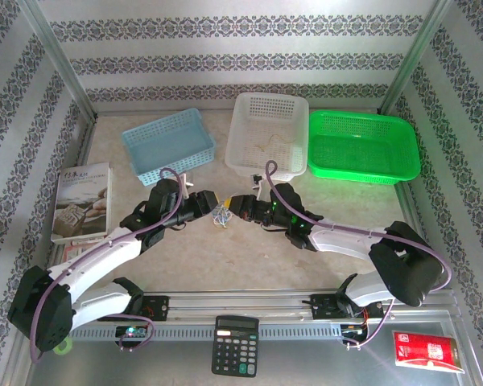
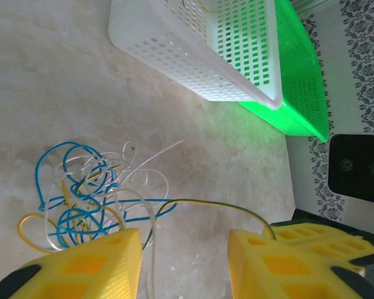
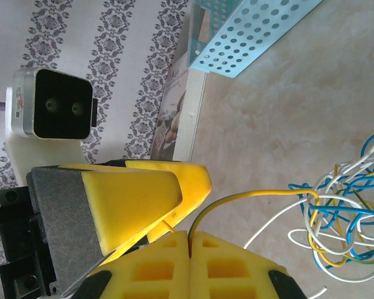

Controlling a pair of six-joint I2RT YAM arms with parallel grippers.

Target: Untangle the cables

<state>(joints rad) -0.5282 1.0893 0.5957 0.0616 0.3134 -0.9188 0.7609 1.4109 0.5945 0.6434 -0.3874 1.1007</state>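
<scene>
The cables (image 1: pixel 221 214) lie as a small loose tangle of blue, whitish and yellowish loops on the marbled table (image 1: pixel 249 257), near its middle, between the two grippers and in front of the white basket (image 1: pixel 267 133); only a thin yellowish strand lies in the white basket, and none in the others. The right gripper (image 3: pixel 188 240) has its yellow fingers pressed together, and a yellow-green strand (image 3: pixel 249 196) comes out of the seam between them; the strand arcs across the table and runs into the tangle. The left gripper (image 2: pixel 184 265) sits just beside the tangle on the other side; its jaws stand apart with a clear gap, narrower than wide. A whitish wire trails down into that gap, though the left wrist view is too tight to say whether it touches either finger (image 2: pixel 90 268). The two grippers face each other closely, with the tangle just below the line between them. The blue basket (image 1: pixel 169 145) stands at the back left; the green basket (image 1: pixel 362 149) stands touching the white one on its right; a book (image 1: pixel 82 201) lies at the left edge. A calculator (image 1: pixel 235 346) and a red packet (image 1: pixel 428 351) rest on the near metal ledge.
</scene>
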